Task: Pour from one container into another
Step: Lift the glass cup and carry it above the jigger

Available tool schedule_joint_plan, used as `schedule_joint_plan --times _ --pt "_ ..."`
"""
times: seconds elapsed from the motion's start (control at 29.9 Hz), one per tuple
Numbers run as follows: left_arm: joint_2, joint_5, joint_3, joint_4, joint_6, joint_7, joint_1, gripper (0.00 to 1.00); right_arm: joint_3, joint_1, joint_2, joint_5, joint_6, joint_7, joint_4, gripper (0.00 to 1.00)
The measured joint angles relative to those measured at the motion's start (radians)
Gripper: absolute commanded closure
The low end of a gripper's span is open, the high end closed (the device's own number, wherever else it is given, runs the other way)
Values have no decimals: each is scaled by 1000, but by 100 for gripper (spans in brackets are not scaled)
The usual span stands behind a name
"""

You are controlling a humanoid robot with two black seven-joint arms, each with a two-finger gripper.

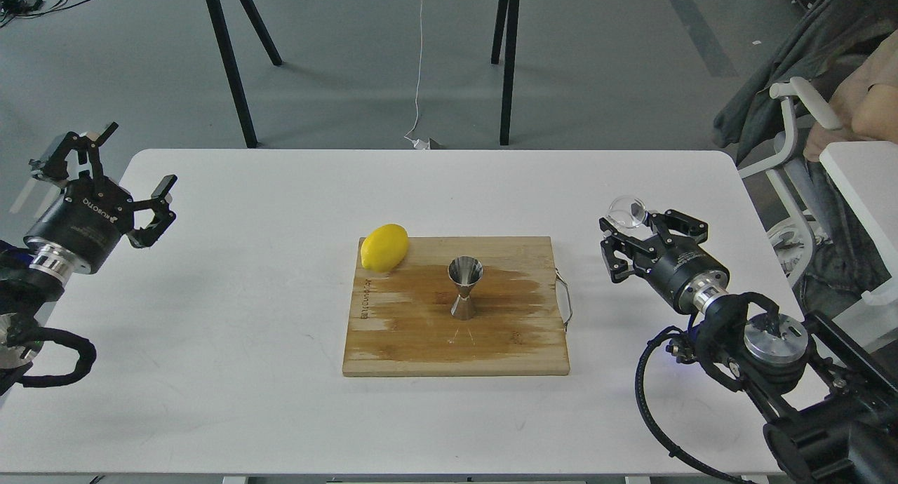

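The small clear glass cup (626, 211) hangs in the air over the table's right side, held at the tip of my right gripper (631, 223), which is shut on it. It is right of the board and well apart from the jigger. The shiny steel hourglass jigger (464, 287) stands upright at the middle of the wooden cutting board (421, 344). Beyond the table's left edge my left gripper (135, 158) is open and holds nothing.
A yellow lemon (384, 247) lies on the board's far left corner. The board has a metal handle (565, 300) on its right side. A white chair (793, 154) and a seated person are to the right of the white table (280, 414).
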Motion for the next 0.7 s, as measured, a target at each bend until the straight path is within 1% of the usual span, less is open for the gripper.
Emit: schedule_joint_plan --times 0.17,0.33,0.47,0.7 --pt "-8 0 0 -1 0 0 -3 1 -123 123 50 -281 3 -6 30 66" --pt "-9 0 0 -1 0 0 -3 1 -240 194 81 -477 4 -1 30 66" --pt "-9 0 0 -1 0 0 -3 1 -302 222 97 -592 4 0 29 66" --pt "-9 1 0 -1 0 1 -2 1 -387 247 94 -716 3 1 29 67"
